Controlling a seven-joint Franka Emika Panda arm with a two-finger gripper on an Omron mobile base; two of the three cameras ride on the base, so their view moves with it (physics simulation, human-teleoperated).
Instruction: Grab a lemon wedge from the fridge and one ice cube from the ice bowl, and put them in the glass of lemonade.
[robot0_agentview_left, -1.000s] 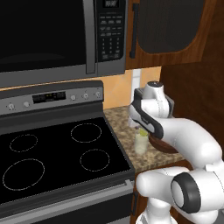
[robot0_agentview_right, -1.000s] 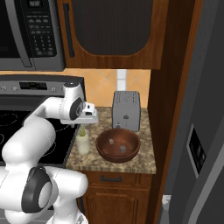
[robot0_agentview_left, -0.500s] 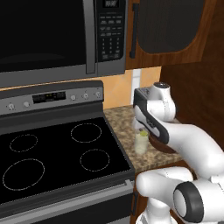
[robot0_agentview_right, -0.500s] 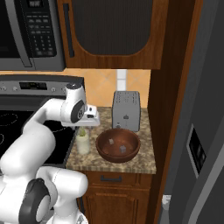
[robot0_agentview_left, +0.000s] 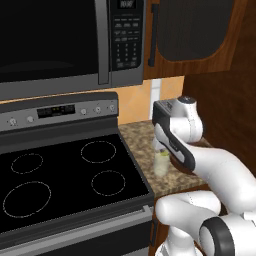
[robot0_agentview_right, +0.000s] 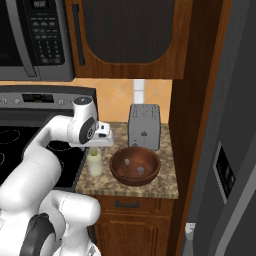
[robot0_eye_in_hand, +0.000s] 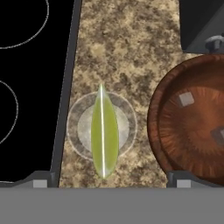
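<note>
The fridge (robot0_agentview_right: 235, 165) fills the right edge of the right base view, its dispenser panel facing the bench (robot0_agentview_right: 150, 184). On the bench, the bowl (robot0_agentview_right: 135, 166) sits in front of the toaster (robot0_agentview_right: 144, 126) and holds two ice cubes (robot0_agentview_right: 140, 170). Just left of the bowl stands the glass (robot0_agentview_right: 95, 164) of pale lemonade, beside the stove (robot0_agentview_left: 60, 180). The hand view looks straight down into the glass (robot0_eye_in_hand: 102, 127), where the lemon wedge (robot0_eye_in_hand: 104, 131) lies across the middle. The fingers (robot0_eye_in_hand: 107, 181) are spread wide above it, holding nothing.
</note>
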